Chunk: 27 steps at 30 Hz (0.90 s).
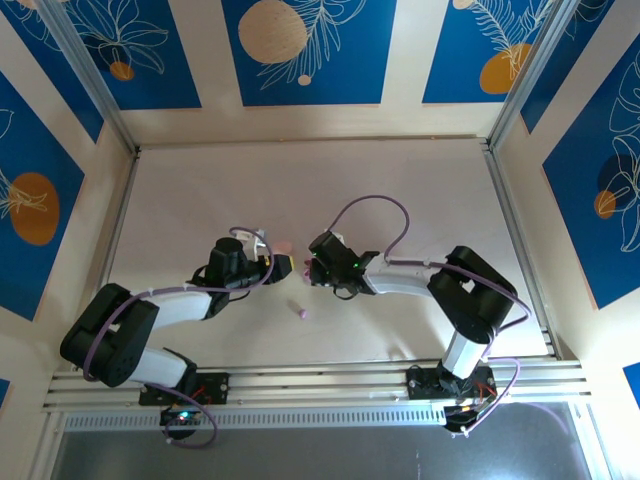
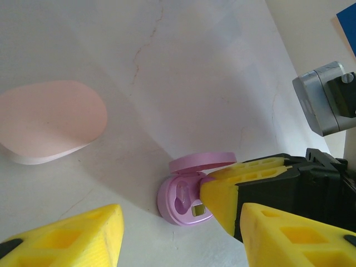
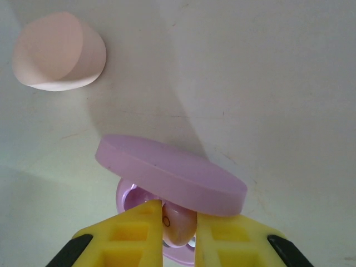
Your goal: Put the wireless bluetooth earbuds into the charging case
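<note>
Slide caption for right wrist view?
Right gripper pinches an earbud at the open purple case, pink case beyond.

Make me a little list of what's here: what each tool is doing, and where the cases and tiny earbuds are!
left tool: open, nothing between its fingers, near the purple case
right tool: shut on an earbud, right at the purple case
purple case: lid up, sitting on the table
pink case: closed, lying apart from the purple one
loose earbud: pink, alone on the table, nearer the arm bases
</note>
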Motion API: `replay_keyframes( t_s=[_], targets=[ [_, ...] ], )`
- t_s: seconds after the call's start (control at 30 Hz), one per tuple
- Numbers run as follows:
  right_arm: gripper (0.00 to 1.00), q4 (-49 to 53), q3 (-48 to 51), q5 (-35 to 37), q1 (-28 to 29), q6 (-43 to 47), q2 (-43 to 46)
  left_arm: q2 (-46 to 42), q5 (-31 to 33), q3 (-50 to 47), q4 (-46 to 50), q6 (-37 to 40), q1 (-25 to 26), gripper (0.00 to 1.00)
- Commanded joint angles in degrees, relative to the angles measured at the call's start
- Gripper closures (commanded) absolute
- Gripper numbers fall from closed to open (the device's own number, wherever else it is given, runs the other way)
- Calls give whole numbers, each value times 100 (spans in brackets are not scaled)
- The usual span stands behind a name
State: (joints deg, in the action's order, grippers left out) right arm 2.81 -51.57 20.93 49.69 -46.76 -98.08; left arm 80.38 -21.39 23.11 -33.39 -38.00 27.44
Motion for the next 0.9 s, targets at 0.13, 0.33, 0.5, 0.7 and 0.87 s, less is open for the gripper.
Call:
replay_keyframes(
  t_s=[0.13, 0.33, 0.5, 0.7, 0.87],
  targets=[
    [80, 349, -187, 61, 57, 87, -74, 13, -111, 106, -58, 49, 12, 43],
    [77, 484, -204, 175, 92, 141, 49, 22, -111, 97, -62, 52, 9, 43],
    [75, 562, -220, 234, 123, 165, 155, 14, -100, 97, -61, 48, 9, 43],
    [73, 702, -266, 360, 182, 194, 248, 5, -102, 97, -61, 49, 6, 43],
    [73, 773, -289, 436, 206, 206, 336, 4, -103, 97, -57, 46, 7, 43]
  ],
)
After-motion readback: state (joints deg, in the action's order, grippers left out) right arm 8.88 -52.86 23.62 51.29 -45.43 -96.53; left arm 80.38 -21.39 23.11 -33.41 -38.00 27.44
